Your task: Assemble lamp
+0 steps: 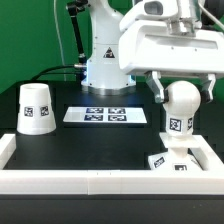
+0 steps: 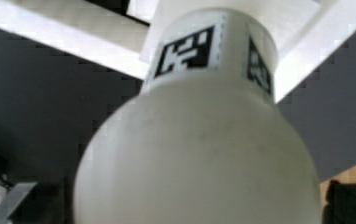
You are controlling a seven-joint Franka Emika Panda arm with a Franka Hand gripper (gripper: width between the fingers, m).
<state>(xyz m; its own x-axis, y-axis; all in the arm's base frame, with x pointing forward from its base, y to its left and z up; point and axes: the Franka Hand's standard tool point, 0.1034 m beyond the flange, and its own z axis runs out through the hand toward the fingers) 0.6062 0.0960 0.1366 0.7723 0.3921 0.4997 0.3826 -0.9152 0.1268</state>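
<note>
The white bulb (image 1: 180,118) stands upright on the flat square base (image 1: 168,162) at the front of the exterior view's right, in the corner of the white frame. My gripper (image 1: 182,94) hangs over it, one finger on each side of the ball top. A small gap shows on both sides, so the gripper is open and holds nothing. In the wrist view the bulb (image 2: 201,135) fills the picture, its tagged stem pointing away. The cone-shaped shade (image 1: 36,108) stands alone at the exterior view's left.
The marker board (image 1: 106,115) lies flat in the middle of the black table. A low white frame (image 1: 90,184) runs along the front and sides. The arm's white pedestal (image 1: 105,65) stands behind the board.
</note>
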